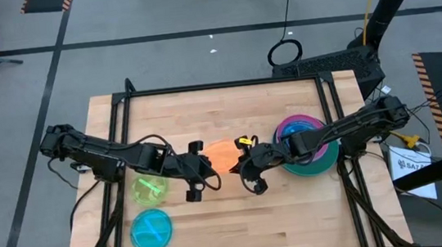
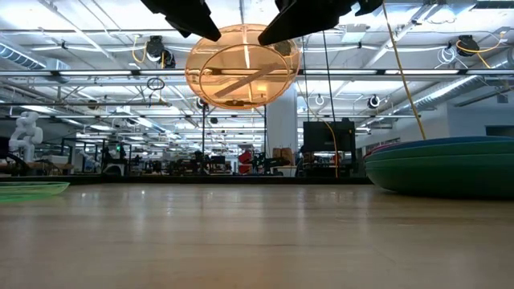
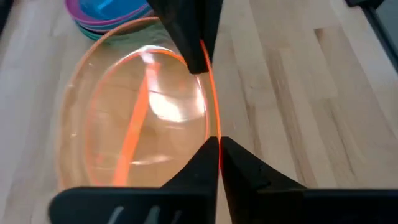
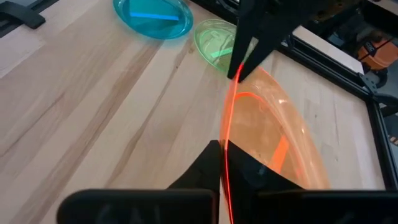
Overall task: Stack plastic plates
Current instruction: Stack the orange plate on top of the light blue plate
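A small clear orange plate (image 2: 243, 66) hangs high above the table's middle, between my two grippers. My left gripper (image 1: 210, 165) is shut on its near rim and my right gripper (image 1: 241, 159) on the same rim, a little to the right. In the left wrist view the plate (image 3: 130, 118) lies beyond my own fingers, and the right gripper's fingers (image 3: 194, 43) come in farther along the same rim. A lime plate (image 1: 149, 187) and a cyan plate (image 1: 151, 231) lie flat on the table at the near left. A stack of larger plates (image 1: 307, 143) stands at the right. My left gripper pinches the orange plate's rim (image 3: 217, 133) between its two fingers, on the plate's near side. The fingers slant down from the table's left. The plate is lifted clear and tilted. My right gripper pinches the same near rim (image 4: 226, 132), a little to the right, between its two fingers, slanting down from the table's right. The plate hangs clear of the table, spanning the gap between the two grippers.
The stack (image 2: 446, 164) has teal and dark green plates at the bottom, with magenta and blue ones on top (image 3: 112, 15). A black frame (image 1: 225, 85) runs along the table's far edge and sides. Bare wood lies below the held plate and toward the near edge.
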Action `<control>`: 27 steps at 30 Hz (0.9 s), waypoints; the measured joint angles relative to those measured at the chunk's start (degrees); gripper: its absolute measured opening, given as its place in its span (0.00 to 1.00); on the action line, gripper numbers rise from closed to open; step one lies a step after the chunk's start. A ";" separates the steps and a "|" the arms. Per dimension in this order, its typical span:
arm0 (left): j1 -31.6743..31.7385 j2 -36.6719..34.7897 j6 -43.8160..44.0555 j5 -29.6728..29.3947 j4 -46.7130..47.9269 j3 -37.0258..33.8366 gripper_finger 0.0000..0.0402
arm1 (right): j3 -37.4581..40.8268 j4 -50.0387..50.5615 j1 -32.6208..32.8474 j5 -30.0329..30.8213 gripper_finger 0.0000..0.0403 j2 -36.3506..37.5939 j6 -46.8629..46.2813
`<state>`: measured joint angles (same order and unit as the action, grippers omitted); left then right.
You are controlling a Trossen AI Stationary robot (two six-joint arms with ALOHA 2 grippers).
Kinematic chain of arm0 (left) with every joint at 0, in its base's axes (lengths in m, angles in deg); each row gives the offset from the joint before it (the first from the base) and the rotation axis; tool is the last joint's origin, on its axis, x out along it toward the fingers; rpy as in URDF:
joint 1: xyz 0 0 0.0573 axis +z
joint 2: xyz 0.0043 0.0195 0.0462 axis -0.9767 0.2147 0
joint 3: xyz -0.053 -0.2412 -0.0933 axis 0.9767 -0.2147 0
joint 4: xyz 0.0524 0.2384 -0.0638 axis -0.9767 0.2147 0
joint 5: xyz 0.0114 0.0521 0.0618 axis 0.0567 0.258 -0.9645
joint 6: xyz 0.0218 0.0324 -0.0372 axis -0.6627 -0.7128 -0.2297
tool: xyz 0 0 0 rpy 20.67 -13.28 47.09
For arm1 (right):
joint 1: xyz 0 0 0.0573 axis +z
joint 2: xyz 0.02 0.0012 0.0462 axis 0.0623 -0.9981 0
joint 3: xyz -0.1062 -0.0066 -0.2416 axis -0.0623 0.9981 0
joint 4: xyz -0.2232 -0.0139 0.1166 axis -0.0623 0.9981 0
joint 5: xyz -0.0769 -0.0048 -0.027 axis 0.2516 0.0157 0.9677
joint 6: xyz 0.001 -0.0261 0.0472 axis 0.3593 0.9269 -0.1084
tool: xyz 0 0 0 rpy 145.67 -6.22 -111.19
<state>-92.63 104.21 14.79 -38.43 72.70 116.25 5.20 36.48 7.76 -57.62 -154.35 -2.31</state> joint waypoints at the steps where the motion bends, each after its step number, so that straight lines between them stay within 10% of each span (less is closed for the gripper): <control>1: 0.00 0.00 0.17 -0.56 -0.15 0.00 0.07 | 0.00 -0.12 0.00 0.03 0.01 0.00 0.00; 13: 0.00 -0.03 -1.72 -4.40 -0.32 0.00 0.33 | -0.02 0.65 -0.04 1.54 0.01 0.00 0.00; 27: -0.33 -5.15 -3.21 -12.52 5.31 -0.05 0.33 | -0.13 19.51 0.80 23.06 0.01 3.71 -15.77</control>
<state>-92.96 99.06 11.59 -50.95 78.01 116.19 5.07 55.99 8.57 -34.56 -150.63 -18.08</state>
